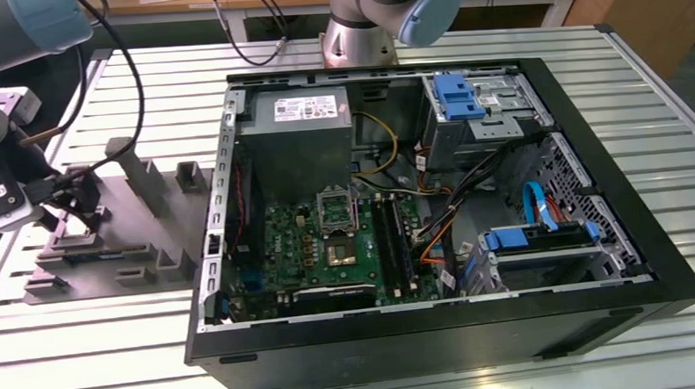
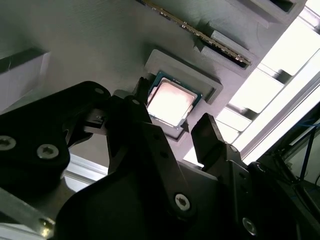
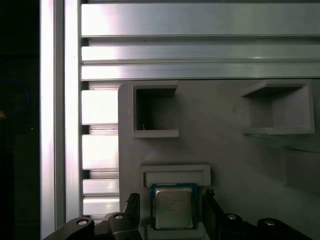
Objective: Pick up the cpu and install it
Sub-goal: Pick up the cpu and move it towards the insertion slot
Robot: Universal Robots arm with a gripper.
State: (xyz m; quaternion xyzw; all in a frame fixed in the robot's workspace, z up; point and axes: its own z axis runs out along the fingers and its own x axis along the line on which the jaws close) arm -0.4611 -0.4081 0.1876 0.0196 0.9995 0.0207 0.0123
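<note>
The cpu [image 3: 172, 207] is a small square chip with a pale silver top, lying flat in a raised pocket of the grey moulded tray [image 3: 225, 150]. In the second wrist view the cpu [image 2: 170, 102] glares bright between two black fingers [image 2: 207, 137]. My gripper [image 3: 171, 220] hangs low over it, open, with one finger on each side and a small gap to each edge. In the exterior view the gripper [image 1: 73, 202] is over the tray [image 1: 128, 257] at that view's left. The metal-framed socket [image 1: 337, 208] sits on the green motherboard inside the open computer case.
The black computer case [image 1: 448, 331] lies open on the slatted aluminium table [image 1: 674, 145], to the exterior view's right of the tray. Inside are a grey power supply [image 1: 304, 135], drive bays with blue clips and loose cables. Upright tray blocks [image 1: 135, 173] stand close to the gripper.
</note>
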